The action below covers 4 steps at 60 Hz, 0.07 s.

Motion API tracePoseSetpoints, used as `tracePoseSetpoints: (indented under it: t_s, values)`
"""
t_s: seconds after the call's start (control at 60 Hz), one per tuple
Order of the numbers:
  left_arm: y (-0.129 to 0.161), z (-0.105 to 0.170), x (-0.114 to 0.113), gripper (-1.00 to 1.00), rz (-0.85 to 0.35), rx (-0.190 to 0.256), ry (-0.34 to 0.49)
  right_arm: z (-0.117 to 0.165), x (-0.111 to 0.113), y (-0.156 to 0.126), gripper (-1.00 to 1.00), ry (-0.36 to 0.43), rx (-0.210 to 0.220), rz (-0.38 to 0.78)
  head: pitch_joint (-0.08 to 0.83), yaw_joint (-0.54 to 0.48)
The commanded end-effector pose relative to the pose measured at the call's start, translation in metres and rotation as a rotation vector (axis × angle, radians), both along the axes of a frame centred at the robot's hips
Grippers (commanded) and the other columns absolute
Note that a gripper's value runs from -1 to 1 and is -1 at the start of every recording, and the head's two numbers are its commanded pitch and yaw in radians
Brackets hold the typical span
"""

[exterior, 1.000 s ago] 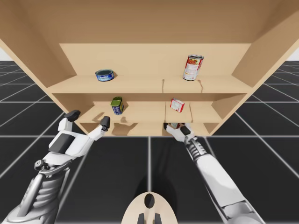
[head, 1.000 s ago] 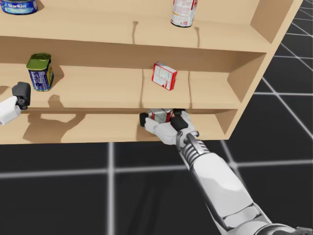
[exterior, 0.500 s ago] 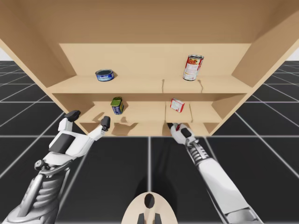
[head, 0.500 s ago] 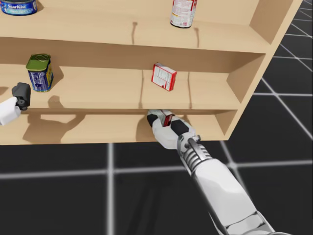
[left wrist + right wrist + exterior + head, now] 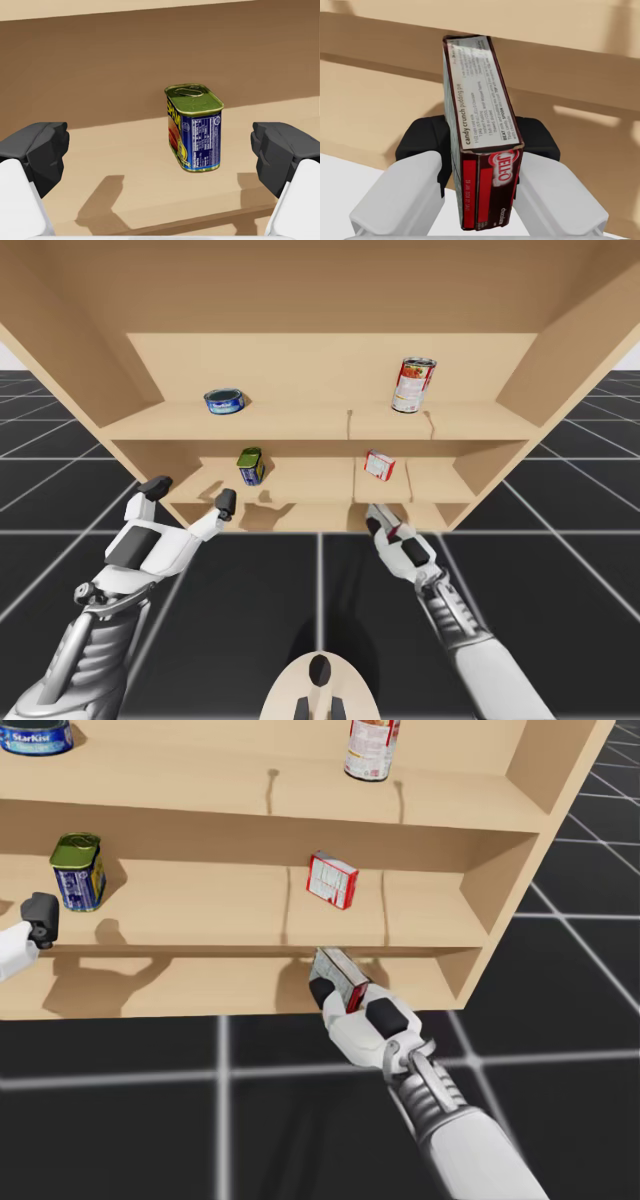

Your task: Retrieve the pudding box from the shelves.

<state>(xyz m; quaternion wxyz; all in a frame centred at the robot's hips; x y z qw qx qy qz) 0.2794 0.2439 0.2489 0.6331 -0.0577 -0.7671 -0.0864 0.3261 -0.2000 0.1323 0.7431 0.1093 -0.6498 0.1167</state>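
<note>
The pudding box (image 5: 480,150), dark red and white, is held edge-up between the fingers of my right gripper (image 5: 480,146), which is shut on it. In the head view the pudding box (image 5: 341,976) sits just in front of the bottom shelf's edge, with my right gripper (image 5: 342,988) below the middle shelf. In the high view, my right gripper (image 5: 386,523) hangs outside the shelf front. My left gripper (image 5: 190,493) stands open at the left, facing the middle shelf.
A green-topped blue can (image 5: 195,127) stands on the middle shelf ahead of my left gripper (image 5: 160,150). A small red and white box (image 5: 333,880) leans on the middle shelf. On the top shelf (image 5: 300,425) are a flat blue tin (image 5: 224,400) and a tall red and white can (image 5: 412,384).
My right gripper has drawn back out of the bottom shelf with the pudding box and turned it edge-up. The left arm has not moved. My head has turned slightly.
</note>
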Motion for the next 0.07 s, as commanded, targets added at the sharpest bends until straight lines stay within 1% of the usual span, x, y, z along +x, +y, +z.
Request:
tracePoseSetpoints:
  t_s: [0.017, 0.067]
  values:
    - [-0.001, 0.0, 0.0, -1.0, -0.001, 0.002, -0.001, 0.001, -0.042, -0.005, 1.0, -0.019, -0.001, 0.009, 0.577, -0.21]
    - [-0.001, 0.0, 0.0, -1.0, -0.001, 0.003, -0.002, 0.001, -0.057, -0.006, 1.0, -0.022, 0.001, 0.018, 0.578, -0.21]
